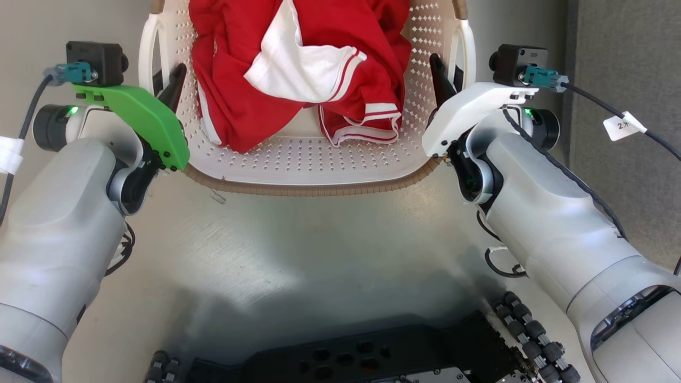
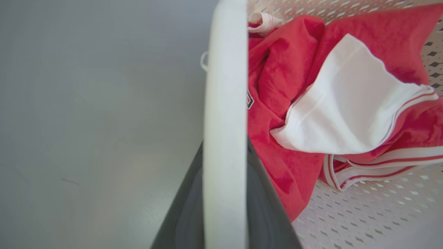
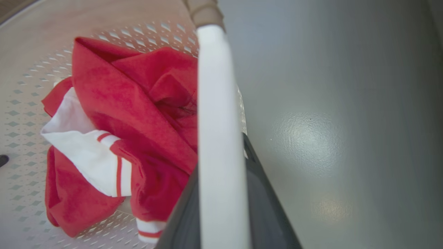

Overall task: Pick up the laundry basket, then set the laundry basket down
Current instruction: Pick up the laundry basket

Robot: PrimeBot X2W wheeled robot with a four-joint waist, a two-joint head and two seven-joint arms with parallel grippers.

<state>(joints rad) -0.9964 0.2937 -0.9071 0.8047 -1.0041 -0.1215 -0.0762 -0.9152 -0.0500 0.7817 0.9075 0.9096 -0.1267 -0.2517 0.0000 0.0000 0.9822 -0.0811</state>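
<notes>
Laundry basket [image 1: 298,159] at 12 o'clock, left gripper [image 1: 165,83] at 10, right gripper [image 1: 448,77] at 2, forearms angled inward, jaws clamped on its side handles [image 2: 225,103]

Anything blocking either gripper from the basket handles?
Nothing visible. The left gripper is shut on the laundry basket at its left handle, the right gripper at its right handle. The red garment lies inside, not between jaws and handles.

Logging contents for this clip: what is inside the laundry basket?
Crumpled red-and-white clothing lies inside the laundry basket. Anything beneath the cloth is covered; the basket's far end is out of frame.
</notes>
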